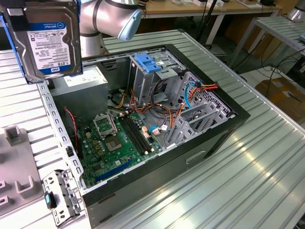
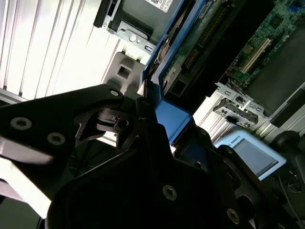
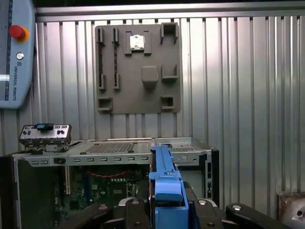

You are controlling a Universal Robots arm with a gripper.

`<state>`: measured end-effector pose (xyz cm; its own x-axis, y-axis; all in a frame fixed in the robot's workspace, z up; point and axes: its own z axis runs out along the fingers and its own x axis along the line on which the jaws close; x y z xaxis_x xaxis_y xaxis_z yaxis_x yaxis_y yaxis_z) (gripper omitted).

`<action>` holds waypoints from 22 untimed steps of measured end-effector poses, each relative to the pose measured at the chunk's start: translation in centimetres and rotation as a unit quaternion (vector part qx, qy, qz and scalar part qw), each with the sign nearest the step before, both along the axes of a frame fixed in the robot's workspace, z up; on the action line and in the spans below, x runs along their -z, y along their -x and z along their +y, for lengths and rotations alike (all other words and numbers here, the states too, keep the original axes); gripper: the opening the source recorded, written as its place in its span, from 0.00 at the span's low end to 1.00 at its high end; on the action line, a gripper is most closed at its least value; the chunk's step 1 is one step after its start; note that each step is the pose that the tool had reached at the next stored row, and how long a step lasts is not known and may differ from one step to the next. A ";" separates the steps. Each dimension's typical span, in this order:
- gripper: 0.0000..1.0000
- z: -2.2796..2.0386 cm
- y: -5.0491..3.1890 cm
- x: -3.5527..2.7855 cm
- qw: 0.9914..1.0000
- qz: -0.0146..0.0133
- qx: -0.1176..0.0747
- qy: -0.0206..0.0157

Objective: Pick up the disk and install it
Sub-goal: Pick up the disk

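Observation:
The disk, silver with a white and blue label and blue side rails, hangs in the air at the exterior view's upper left, above the table beside the open computer case. My gripper is shut on the disk. In both wrist views one blue rail runs out from between the dark fingers. The rail points over the case's edge. The drive cage with a blue handle stands inside the case at the back.
A green motherboard and loose cables lie on the case floor, next to a grey metal box. A grey fixture plate and a small metal bracket rest on the ribbed table. A teach pendant lies nearby.

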<state>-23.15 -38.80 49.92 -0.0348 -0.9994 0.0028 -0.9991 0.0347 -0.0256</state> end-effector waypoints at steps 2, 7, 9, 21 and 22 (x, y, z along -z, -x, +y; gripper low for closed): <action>0.37 -0.04 -1.46 0.01 1.000 0.000 0.000 0.000; 0.37 -0.10 -3.98 0.05 1.000 0.001 0.000 0.000; 0.37 -0.19 -4.59 0.08 1.000 0.001 0.000 0.000; 0.37 -0.54 -7.96 0.36 1.000 0.001 0.000 0.001; 0.37 -0.56 -8.28 0.39 1.000 0.001 0.000 0.002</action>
<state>-14.87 -39.37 49.53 -0.0349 -0.9994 0.0060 -0.9991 0.0347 -0.0246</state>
